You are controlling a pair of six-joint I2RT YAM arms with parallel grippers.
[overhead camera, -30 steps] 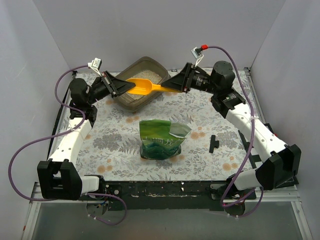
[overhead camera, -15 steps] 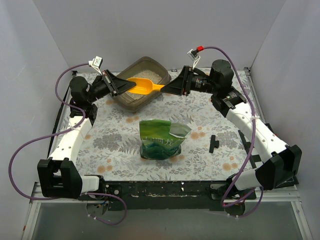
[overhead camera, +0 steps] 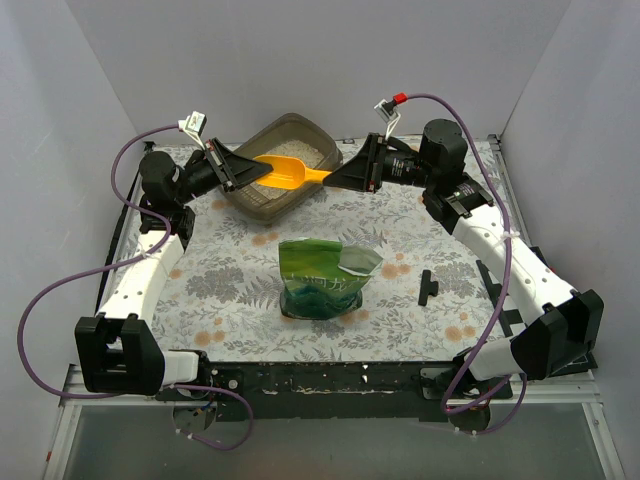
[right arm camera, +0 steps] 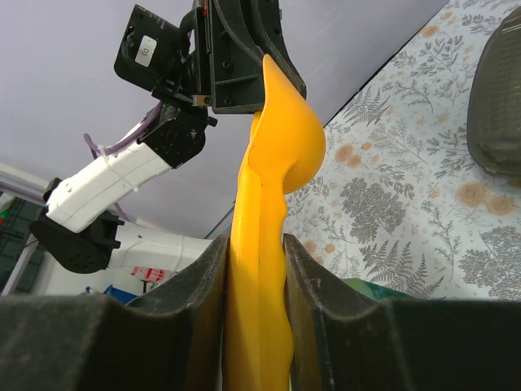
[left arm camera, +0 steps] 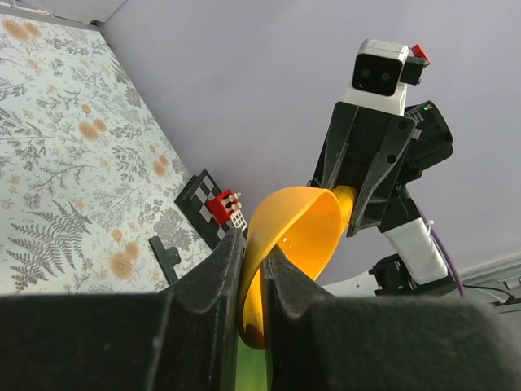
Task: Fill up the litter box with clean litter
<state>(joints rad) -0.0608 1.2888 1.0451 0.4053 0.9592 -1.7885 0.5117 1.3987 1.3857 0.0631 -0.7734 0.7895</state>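
Writing: print on glossy green plastic pouch (overhead camera: 325,275) too small to read.
Shallow grey-brown plastic litter box (overhead camera: 262,200): beyond pouch, holding pale beige clean litter (overhead camera: 308,150).
Small yellow plastic scoop (overhead camera: 285,172): over box.
Left gripper (overhead camera: 262,172): pinching scoop's bowl rim.
Right gripper (overhead camera: 330,178): clamped on scoop's handle.

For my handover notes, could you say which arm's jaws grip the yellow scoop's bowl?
The left gripper: it pinches the scoop by its bowl rim; the right gripper holds the handle.
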